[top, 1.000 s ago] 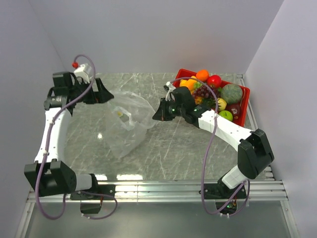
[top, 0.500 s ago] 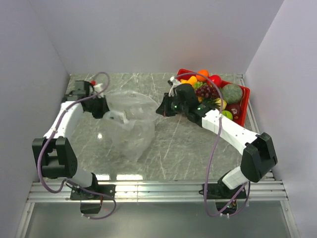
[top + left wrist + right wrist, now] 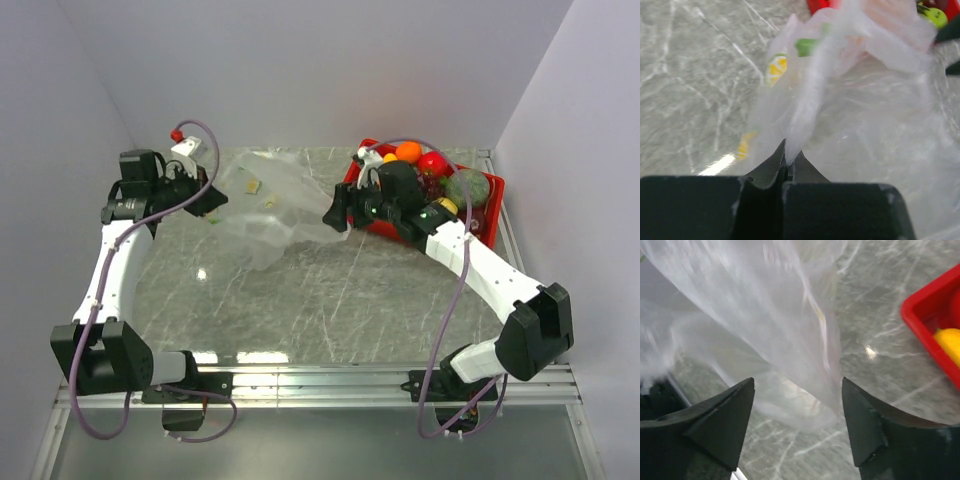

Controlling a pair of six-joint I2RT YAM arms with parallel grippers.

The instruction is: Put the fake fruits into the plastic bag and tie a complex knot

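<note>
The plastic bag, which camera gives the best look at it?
Top external view: the whole plastic bag shows, edge to edge. The left wrist view shows only film pinched in the shut left gripper; the right wrist view shows a blurry sheet in front of the open right gripper.

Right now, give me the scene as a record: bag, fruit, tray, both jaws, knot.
bag: thin transparent plastic bag, spread between the two arms
fruits: small glossy plastic fruits, piled in the red rectangular tray; none seen inside the bag
left jaws: shut, pinching a fold of the bag's film
right jaws: open, with the film hanging in front of the gap and not gripped
knot: none visible
</note>
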